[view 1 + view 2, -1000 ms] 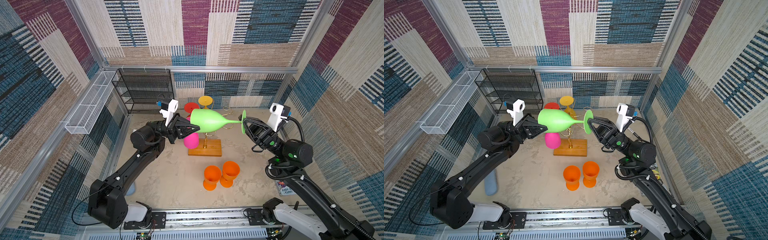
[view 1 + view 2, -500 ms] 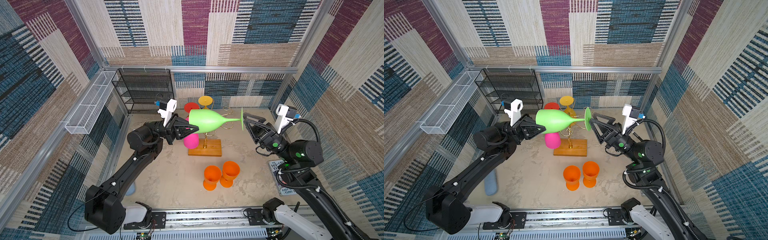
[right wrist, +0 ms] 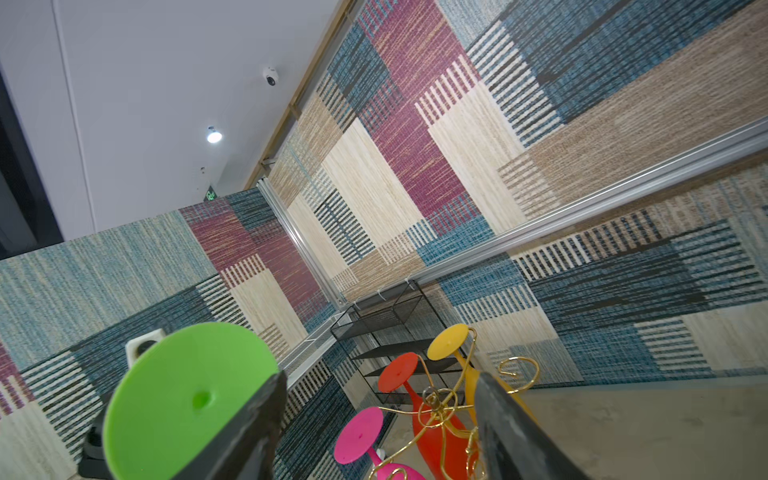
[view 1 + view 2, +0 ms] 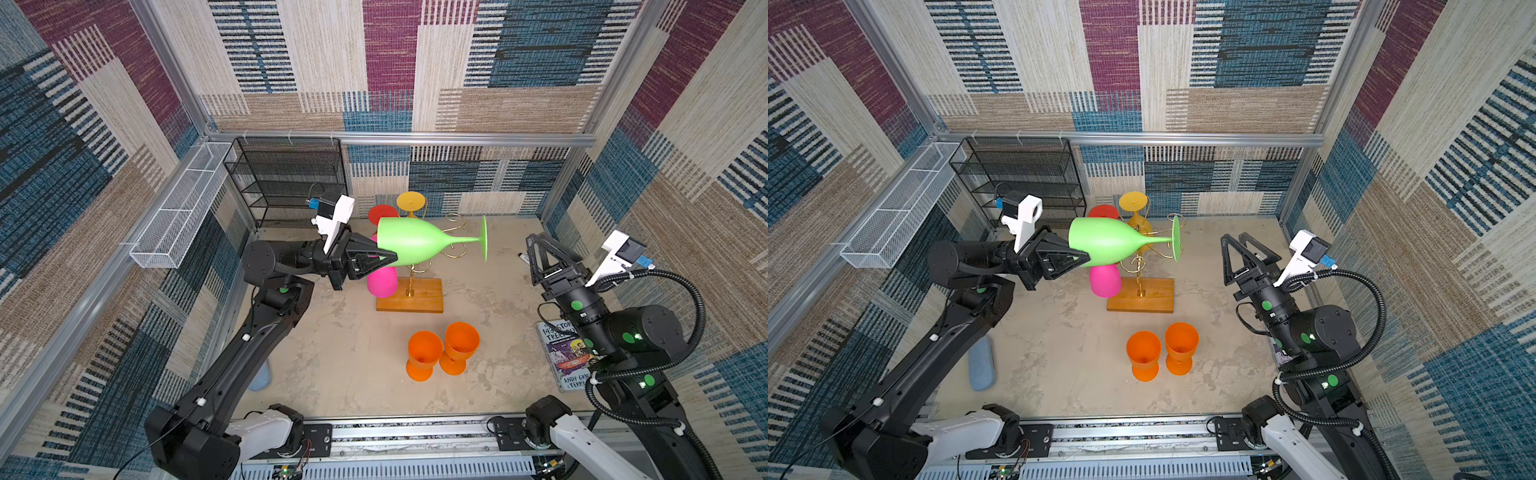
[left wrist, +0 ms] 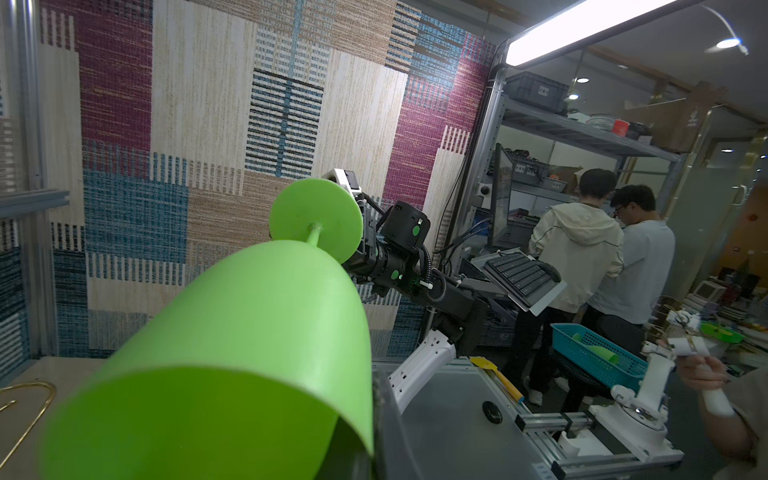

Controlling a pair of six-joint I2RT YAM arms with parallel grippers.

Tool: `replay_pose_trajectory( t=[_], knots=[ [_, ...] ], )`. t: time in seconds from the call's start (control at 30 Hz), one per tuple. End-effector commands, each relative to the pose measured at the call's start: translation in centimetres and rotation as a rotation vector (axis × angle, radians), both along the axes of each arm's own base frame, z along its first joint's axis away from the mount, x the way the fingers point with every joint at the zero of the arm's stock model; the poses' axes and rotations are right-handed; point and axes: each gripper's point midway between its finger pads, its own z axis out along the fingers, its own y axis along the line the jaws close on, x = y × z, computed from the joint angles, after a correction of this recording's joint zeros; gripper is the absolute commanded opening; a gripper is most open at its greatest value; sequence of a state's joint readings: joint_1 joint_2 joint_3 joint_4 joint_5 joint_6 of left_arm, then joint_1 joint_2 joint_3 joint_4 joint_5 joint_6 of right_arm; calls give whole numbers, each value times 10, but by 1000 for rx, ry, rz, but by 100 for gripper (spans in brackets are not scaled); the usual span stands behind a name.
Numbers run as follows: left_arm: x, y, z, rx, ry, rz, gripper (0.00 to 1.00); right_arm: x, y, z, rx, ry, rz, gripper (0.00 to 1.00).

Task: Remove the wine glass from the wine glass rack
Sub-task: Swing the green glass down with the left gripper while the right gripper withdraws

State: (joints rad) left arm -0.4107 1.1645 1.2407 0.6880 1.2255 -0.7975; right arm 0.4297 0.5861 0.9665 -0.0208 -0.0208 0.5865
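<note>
Beige floor [image 4: 332,353], orange cups [image 4: 424,351] near rack [image 4: 415,297]

woven patchwork wall panels [image 4: 390,54] in maroon, blue, beige and cream enclose a beige floor [image 4: 340,361]. a black mesh shelf unit [image 4: 291,174] stands at the floor's far left corner; a white wire basket [image 4: 166,232] runs along the left wall. a strip light [image 5: 582,31] glows outside.

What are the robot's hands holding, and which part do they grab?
The left gripper holds the bright green plastic wine glass sideways, by the open end of its bowl. The right gripper is open and holds nothing.
</note>
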Motion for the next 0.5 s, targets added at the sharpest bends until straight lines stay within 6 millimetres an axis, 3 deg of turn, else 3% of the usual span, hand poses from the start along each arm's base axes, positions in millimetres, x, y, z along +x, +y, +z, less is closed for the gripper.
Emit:
replay_pose_trajectory(
  t=[0.0,0.3,0.47],
  knots=[
    [13,1,-25,122,-25,169,0,6,-11,-11,-29,38,-82,73],
    [-35,40,-19,272,-86,360,0,15,-16,-28,-59,78,-131,73],
    [-58,63,-33,396,-40,448,0,21,-15,-39,-77,109,-143,73]
  ],
)
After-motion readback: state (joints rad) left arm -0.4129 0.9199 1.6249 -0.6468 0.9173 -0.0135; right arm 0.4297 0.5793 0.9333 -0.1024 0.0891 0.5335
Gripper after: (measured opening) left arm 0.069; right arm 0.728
